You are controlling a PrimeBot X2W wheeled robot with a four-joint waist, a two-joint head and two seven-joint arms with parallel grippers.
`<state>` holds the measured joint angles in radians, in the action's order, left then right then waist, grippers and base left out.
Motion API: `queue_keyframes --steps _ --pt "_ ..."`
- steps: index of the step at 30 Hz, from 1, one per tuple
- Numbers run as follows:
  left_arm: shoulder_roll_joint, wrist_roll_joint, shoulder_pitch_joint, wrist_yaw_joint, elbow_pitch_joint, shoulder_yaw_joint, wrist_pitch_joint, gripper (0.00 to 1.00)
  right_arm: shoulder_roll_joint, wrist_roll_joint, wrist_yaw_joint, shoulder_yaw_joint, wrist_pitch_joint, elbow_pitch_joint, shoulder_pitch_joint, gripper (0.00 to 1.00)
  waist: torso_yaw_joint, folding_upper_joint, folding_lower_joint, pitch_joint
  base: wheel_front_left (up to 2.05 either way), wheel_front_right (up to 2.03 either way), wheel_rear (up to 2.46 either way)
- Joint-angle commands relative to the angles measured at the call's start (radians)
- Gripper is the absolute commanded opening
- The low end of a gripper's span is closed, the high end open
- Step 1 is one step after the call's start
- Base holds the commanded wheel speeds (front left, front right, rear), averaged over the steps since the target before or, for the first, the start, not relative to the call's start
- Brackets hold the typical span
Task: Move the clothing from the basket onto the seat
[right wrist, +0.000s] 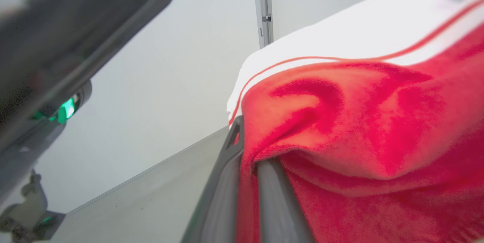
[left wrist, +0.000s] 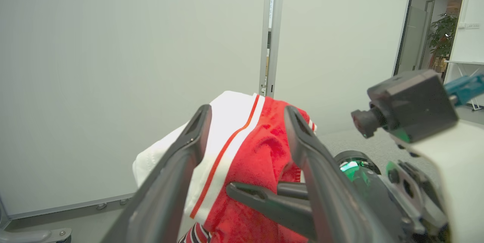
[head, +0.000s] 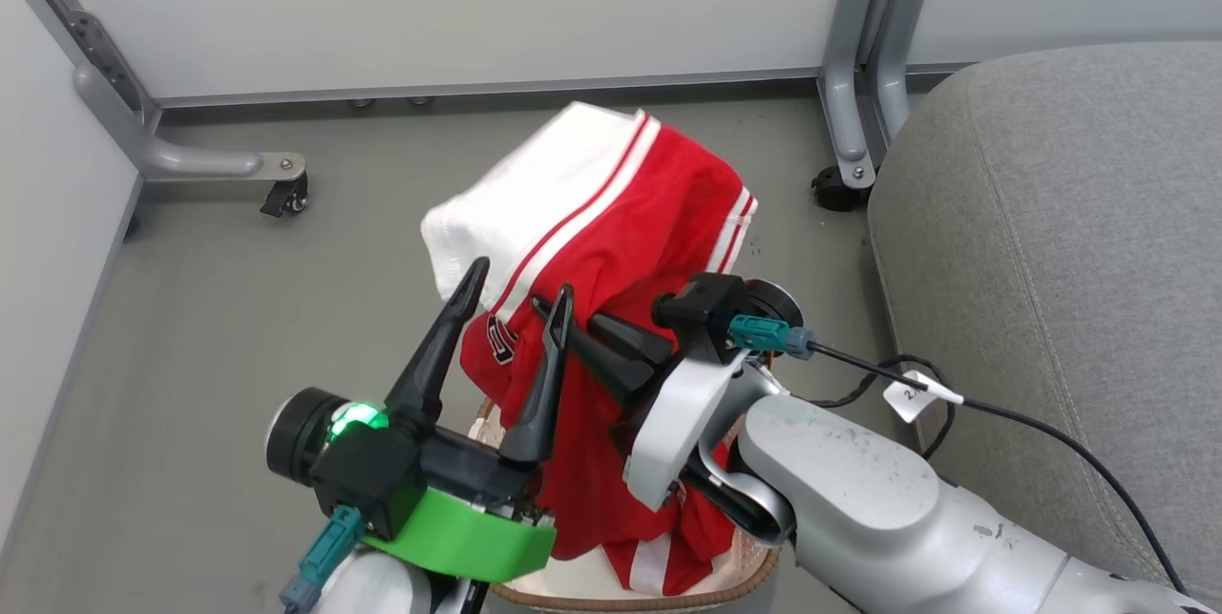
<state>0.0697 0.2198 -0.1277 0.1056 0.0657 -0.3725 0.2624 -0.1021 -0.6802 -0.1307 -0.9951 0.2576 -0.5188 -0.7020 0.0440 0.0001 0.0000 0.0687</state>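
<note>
Obs., head view: one garment of the clothing (head: 611, 213), red with a white panel and striped trim, hangs lifted in mid-frame. A dark patterned patch sits on its 8 o'clock side.

Right gripper (head: 563, 318) reaches in from 4 o'clock. Its claw is clamped together on a fold of the red cloth. The right wrist view confirms it: the cloth is pinched between the two dark fingers (right wrist: 227, 182) and drapes over them.

Left gripper (head: 520, 285) comes up from 7 o'clock with its claw spread apart. In the left wrist view the garment shows in the gap between its fingers (left wrist: 189, 148); no pinch.

Basket (head: 745, 585) sits at 6 o'clock under the garment; the woven rim and part of the pale inside are visible, and the red hem trails down into it.

Seat (head: 1050, 242), grey upholstery, is at 3 o'clock with no clothing on the part in view.

Grey floor (head: 239, 328) lies around the basket, with a partition on castors (head: 284, 199) at 10 o'clock.
</note>
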Motion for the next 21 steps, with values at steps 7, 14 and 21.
queue_keyframes --steps 7,14,21 --pt "0.054 -0.017 0.054 0.011 -0.037 -0.057 -0.038 1.0 -0.02 0.028 0.0 0.047 0.008 -0.013 0.019 0.0 0.007 -0.0001 0.0 0.0 0.0 0.0 0.0" --pt "0.082 -0.015 0.084 0.016 -0.086 -0.106 -0.071 1.0 -0.04 0.053 0.0 0.091 0.009 -0.022 0.05 0.0 0.009 -0.0001 0.0 0.003 0.0 0.0 0.0" --pt "0.096 -0.001 0.078 0.018 -0.117 -0.124 -0.077 1.0 -0.054 0.075 0.0 0.131 0.009 -0.015 0.075 0.0 -0.008 -0.0001 0.0 0.008 0.0 0.0 0.0"
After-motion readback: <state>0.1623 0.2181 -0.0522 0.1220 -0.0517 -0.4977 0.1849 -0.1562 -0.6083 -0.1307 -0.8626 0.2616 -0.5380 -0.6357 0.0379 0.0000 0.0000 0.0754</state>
